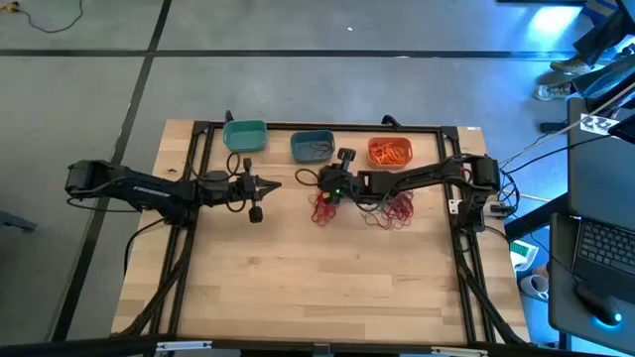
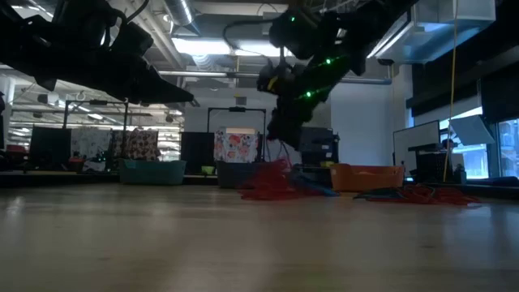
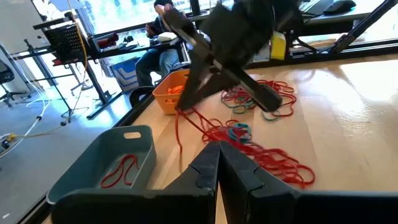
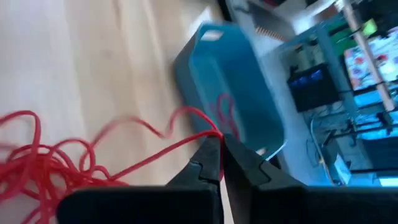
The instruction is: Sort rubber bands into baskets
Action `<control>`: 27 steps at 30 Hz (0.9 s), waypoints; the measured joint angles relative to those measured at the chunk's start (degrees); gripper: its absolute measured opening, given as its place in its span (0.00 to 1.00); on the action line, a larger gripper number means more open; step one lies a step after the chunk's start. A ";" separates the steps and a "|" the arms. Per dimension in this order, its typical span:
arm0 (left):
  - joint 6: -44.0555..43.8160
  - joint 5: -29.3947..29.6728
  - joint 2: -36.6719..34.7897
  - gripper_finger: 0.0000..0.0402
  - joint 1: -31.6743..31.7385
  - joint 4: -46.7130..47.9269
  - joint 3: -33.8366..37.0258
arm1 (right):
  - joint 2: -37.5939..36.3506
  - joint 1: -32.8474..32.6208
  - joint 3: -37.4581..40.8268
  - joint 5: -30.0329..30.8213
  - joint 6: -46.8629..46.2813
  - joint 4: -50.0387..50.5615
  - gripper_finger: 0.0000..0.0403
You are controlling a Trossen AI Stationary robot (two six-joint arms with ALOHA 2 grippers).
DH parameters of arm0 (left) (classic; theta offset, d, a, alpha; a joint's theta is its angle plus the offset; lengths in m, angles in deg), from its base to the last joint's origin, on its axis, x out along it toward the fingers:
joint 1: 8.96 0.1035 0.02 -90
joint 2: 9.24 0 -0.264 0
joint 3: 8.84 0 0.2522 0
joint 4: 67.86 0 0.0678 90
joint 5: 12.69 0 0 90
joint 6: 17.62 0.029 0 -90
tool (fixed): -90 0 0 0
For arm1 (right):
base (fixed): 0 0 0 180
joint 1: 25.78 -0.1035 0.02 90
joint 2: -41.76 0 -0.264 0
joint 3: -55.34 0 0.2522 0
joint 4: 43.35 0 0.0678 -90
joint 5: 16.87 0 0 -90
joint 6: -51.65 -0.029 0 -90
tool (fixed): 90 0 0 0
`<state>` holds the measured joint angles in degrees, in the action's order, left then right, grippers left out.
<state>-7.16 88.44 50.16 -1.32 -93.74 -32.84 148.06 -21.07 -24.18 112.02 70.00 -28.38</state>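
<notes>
Right gripper [image 4: 217,146] clenched on a red band [image 4: 155,146], pile [image 1: 322,210] below, blue basket [image 4: 233,93] just ahead. Light, stretchy, tangle-prone; best pinched at one strand.

A grey concrete floor [image 1: 327,89] crossed by dark lines surrounds the light wooden table [image 1: 317,278], with a laptop [image 1: 600,253] at one side and ceiling strip lights [image 2: 212,47] glowing overhead.
</notes>
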 joint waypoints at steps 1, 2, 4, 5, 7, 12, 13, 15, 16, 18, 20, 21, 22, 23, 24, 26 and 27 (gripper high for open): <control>0.00 -0.02 0.01 0.01 0.00 0.02 0.00 | -0.13 0.27 -0.36 0.09 0.50 -0.62 0.03; 0.00 0.00 0.00 0.01 0.02 0.02 0.00 | -0.13 0.43 -1.02 0.05 1.22 -1.14 0.03; 0.00 0.00 0.00 0.01 0.00 0.00 0.00 | -0.13 1.00 -2.63 0.12 1.91 -1.00 0.03; 0.00 0.00 0.00 0.01 0.02 0.02 0.00 | -0.13 1.33 -3.53 0.06 2.44 -1.15 0.03; 0.00 -0.01 0.01 0.01 0.00 0.00 0.00 | -0.13 1.56 -5.00 0.18 2.98 -1.27 0.03; 0.02 -0.02 0.00 0.01 0.00 0.02 0.00 | -0.13 2.67 -8.19 0.60 4.13 -1.39 0.03; 0.01 -0.01 0.00 0.01 0.00 0.00 0.00 | -0.13 2.96 -8.63 0.58 4.85 -1.33 0.03; 0.00 0.00 0.00 0.01 0.00 0.02 0.00 | -0.13 3.66 -9.48 0.54 6.08 -1.25 0.02; 0.00 -0.01 0.00 0.01 0.00 0.01 0.00 | -0.13 4.09 -9.93 0.54 6.20 -1.33 0.02; 0.00 -0.01 0.01 0.01 0.01 0.00 0.00 | -0.13 5.38 -10.69 0.54 6.26 -1.53 0.02; 0.01 0.00 0.01 0.01 0.00 0.00 0.00 | -0.13 6.94 -11.26 -0.78 6.24 -1.59 0.02; 0.02 0.00 0.00 0.01 0.00 0.01 0.00 | -0.13 7.77 -11.50 -2.20 6.18 -1.69 0.02; 0.02 0.00 0.00 0.01 0.00 0.02 0.00 | -0.13 8.63 -11.56 -3.76 6.07 -2.04 0.02; 0.02 0.00 0.00 0.01 0.01 0.00 0.00 | -0.13 9.50 -11.56 -5.59 5.78 -2.74 0.02; 0.02 0.00 0.00 0.01 0.00 0.00 0.00 | -0.11 10.33 -11.56 -7.33 5.06 -3.23 0.02; 0.03 0.00 0.00 0.01 0.02 0.00 0.00 | 0.25 11.97 -11.56 -10.35 3.36 -4.72 0.02; 0.16 0.00 0.00 0.01 0.00 0.00 0.00 | 0.37 12.76 -11.58 -12.09 2.53 -4.94 0.02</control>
<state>-6.99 88.44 50.16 -1.32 -93.74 -32.84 148.43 -8.31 -35.76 99.93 72.53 -33.32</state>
